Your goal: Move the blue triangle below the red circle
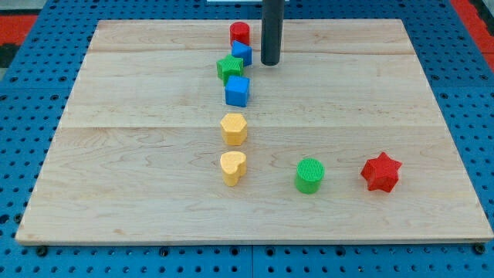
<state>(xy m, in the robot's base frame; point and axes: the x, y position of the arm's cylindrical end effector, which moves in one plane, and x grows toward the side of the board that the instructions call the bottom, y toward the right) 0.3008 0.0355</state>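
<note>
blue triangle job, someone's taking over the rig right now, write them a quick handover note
Tool: no gripper, only the rod; my tip sits on the board just to the view's right of the blue triangle, close to it, contact unclear.
Things: the red circle is near the view's top edge; the blue triangle sits directly below it, touching or nearly so. The green star and blue cube follow below.
Done: triangle looks already placed below the circle.
Left: confirm the placement, then probably move the tip clear.
</note>
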